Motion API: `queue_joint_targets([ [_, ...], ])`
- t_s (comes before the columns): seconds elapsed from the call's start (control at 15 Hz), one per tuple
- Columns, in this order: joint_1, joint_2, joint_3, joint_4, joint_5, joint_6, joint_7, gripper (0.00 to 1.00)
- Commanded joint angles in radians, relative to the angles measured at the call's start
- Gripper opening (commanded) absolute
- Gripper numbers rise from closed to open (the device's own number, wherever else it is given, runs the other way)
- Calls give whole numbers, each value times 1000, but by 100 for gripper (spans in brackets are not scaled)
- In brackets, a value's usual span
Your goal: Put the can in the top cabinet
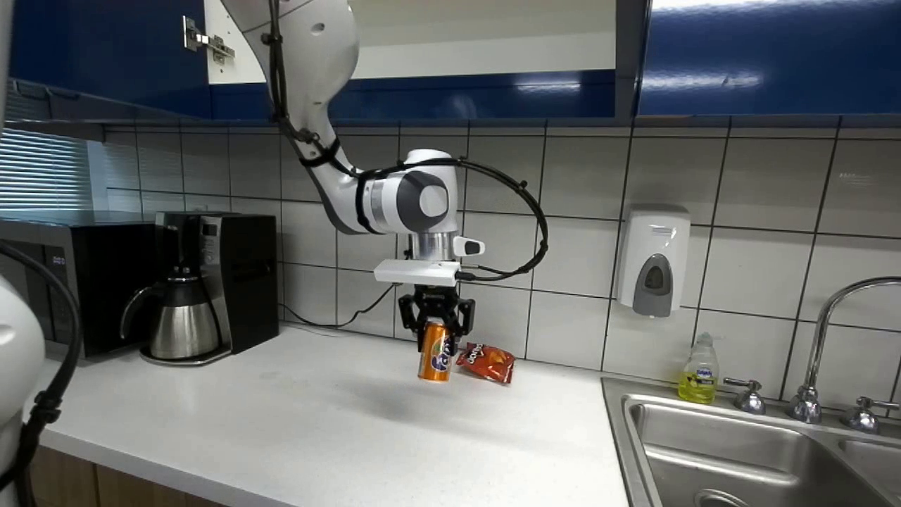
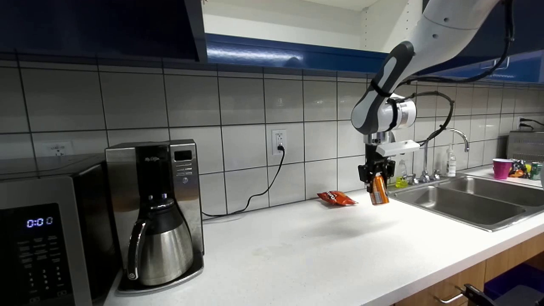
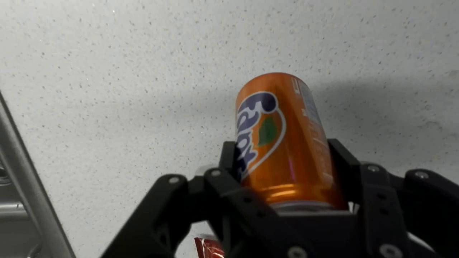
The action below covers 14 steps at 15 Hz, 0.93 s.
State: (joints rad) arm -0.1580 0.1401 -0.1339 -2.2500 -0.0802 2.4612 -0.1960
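An orange soda can (image 1: 434, 366) is held between the fingers of my gripper (image 1: 437, 343), a little above the white counter. In an exterior view the can (image 2: 379, 193) looks slightly tilted below the gripper (image 2: 378, 183). In the wrist view the can (image 3: 279, 122) sits between both fingertips (image 3: 283, 154), its near end deep between the fingers. The top cabinet (image 1: 486, 96) is above the counter, with its white inside showing. It also shows in an exterior view (image 2: 272, 52), higher than the gripper. Part of the cabinet opening is hidden by the arm in both exterior views.
A red chip bag (image 1: 487, 362) lies on the counter behind the can. A coffee maker (image 2: 155, 212) and microwave (image 2: 38, 238) stand at one end, a sink (image 1: 718, 440) and soap bottle (image 1: 699, 373) at the other. An open blue cabinet door (image 1: 105, 56) swings out.
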Motion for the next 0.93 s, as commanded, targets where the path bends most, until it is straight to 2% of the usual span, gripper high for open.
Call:
queue_joint_targets([
  [0.0, 14, -193, 0, -101, -24, -112, 22, 38],
  [0.4, 17, -433, 3, -161, -17, -310, 22, 38],
  [0.87, 20, -646, 12, -17, -10, -611, 44, 38],
])
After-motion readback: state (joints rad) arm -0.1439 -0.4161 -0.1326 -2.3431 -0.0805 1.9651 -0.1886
